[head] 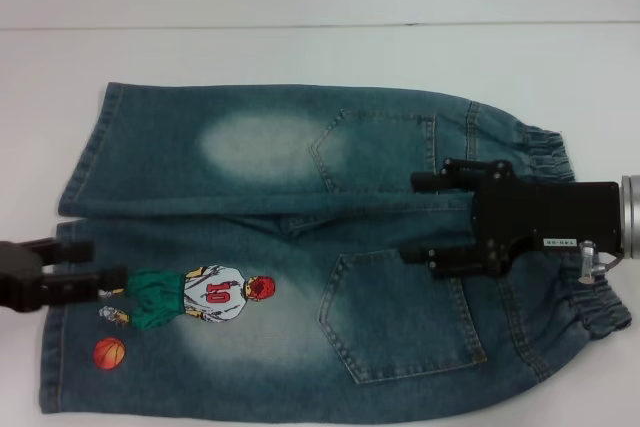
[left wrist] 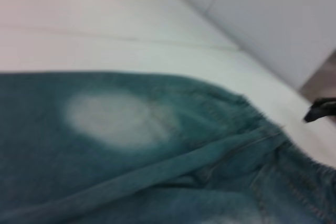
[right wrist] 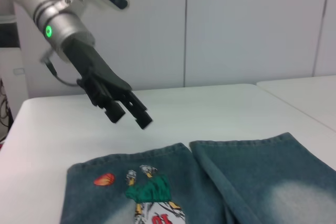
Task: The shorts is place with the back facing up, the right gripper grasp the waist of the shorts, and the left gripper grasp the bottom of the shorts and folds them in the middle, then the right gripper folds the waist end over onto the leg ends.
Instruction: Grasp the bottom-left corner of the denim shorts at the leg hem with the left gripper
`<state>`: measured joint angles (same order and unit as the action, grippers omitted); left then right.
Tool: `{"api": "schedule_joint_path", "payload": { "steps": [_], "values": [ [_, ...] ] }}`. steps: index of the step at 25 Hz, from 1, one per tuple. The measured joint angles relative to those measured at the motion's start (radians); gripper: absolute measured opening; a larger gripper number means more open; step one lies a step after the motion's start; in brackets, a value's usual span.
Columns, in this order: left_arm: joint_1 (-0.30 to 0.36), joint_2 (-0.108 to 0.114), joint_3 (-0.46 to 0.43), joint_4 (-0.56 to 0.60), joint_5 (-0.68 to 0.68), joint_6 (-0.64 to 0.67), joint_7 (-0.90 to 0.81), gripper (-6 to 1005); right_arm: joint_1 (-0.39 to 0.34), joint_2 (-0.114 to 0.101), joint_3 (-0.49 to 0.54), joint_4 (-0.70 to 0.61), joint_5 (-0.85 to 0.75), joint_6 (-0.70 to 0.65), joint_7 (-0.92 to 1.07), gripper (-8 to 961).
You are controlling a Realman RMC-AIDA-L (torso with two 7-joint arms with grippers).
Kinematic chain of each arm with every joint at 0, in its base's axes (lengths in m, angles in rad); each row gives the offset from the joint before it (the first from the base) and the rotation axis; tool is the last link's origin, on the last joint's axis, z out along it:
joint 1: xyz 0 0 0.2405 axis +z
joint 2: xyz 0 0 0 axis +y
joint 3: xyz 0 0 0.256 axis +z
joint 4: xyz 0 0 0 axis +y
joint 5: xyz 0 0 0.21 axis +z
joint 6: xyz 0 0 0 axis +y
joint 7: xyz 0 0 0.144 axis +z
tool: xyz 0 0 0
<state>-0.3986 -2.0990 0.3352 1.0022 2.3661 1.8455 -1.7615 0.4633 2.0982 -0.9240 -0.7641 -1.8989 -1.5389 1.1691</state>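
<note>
The shorts lie flat, back up, across the middle of the worktop, waistband toward its right edge, leg hems toward the left. Above the waist end hangs the right end effector, fingers spread, gripping nothing. The left end effector hovers at the printed leg's hem, fingers wide open and empty. Approach step, I'd say: both must drop and pinch denim before folding.
</note>
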Motion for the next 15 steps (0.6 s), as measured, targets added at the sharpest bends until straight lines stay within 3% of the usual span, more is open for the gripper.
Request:
{"api": "schedule_joint_path", "payload": {
  "steps": [5,15],
  "values": [
    [-0.041,0.023,0.049,0.103,0.137,0.034,-0.211,872,-0.003,-0.003,-0.001,-0.002,0.001,0.023,-0.008,877],
    [-0.126,0.055,0.085,0.128,0.422,0.096,-0.408,872,-0.011,-0.008,0.005,-0.011,-0.001,0.069,-0.031,877]
  ]
}}
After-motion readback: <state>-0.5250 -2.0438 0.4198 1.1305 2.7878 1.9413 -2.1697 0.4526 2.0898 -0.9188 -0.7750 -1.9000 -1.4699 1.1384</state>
